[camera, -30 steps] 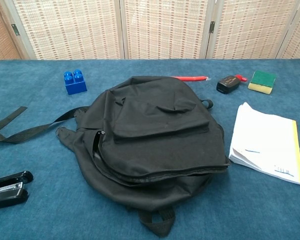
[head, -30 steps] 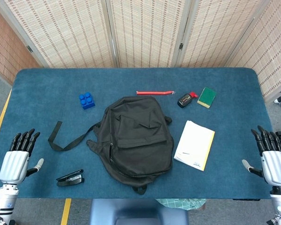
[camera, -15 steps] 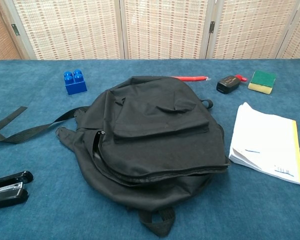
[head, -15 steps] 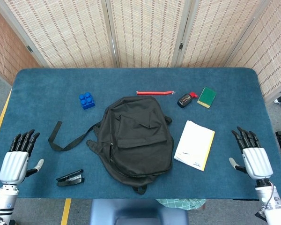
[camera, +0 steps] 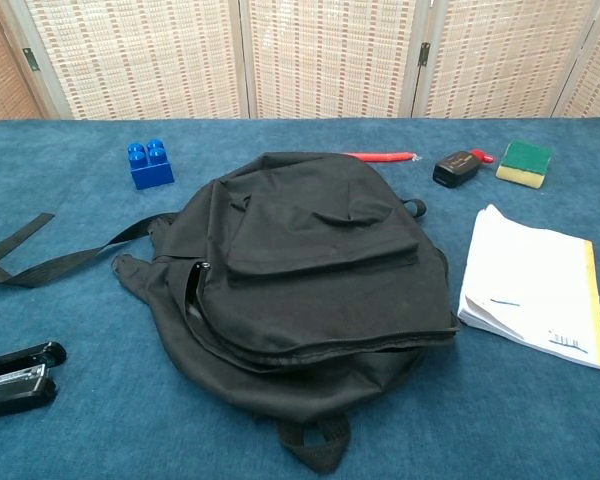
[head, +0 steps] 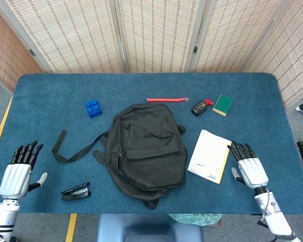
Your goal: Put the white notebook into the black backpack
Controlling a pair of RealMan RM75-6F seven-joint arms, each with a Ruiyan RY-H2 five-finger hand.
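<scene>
Blue table [head: 50,96] | black backpack [head: 149,148] flat mid-table | white notebook [head: 210,156] just right of it | right hand [head: 248,169] empty, fingers spread, beside notebook | left hand [head: 17,174] empty, fingers apart, table's left edge

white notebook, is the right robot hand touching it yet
No, the right robot hand hovers open just right of the white notebook, blue table between them.

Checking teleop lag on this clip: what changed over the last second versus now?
The right hand moved in from the table's right edge toward the white notebook; it now sits just right of it, fingers spread, holding nothing. Its fingertips just enter the chest view's right edge. The left hand stayed at the left edge, open. Notebook, black backpack and stapler did not shift.
</scene>
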